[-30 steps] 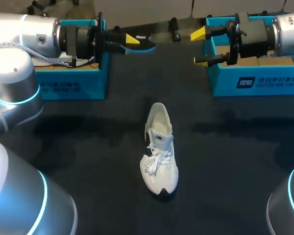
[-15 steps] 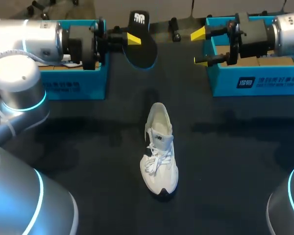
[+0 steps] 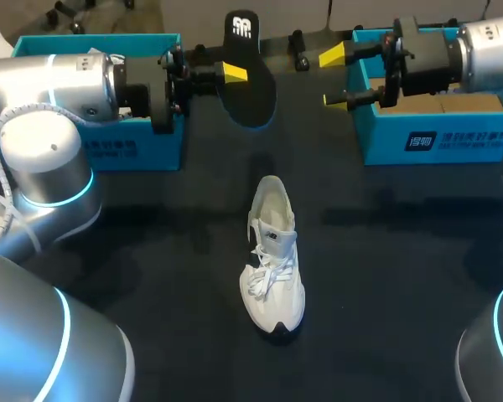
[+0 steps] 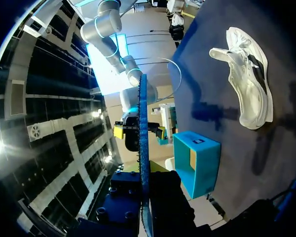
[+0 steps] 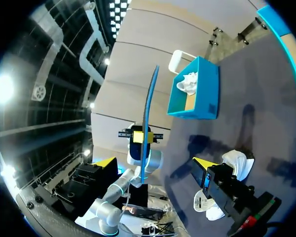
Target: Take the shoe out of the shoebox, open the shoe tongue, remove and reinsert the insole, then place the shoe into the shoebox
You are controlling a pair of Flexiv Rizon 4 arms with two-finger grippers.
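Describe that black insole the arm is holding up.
The insole is a thin, flat, foot-shaped pad, black on its face, with a blue edge and a white mark at the heel end. It looks like soft foam. It is out of the shoe, held in the air above the table, heel end pointing away from the shoe. Only the left gripper touches it, pinching it near the middle. Both wrist cameras show it edge-on as a narrow blue strip.

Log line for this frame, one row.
step: insole out of shoe | left gripper: holds insole aloft | right gripper: fingers apart, empty | shoe: upright on table
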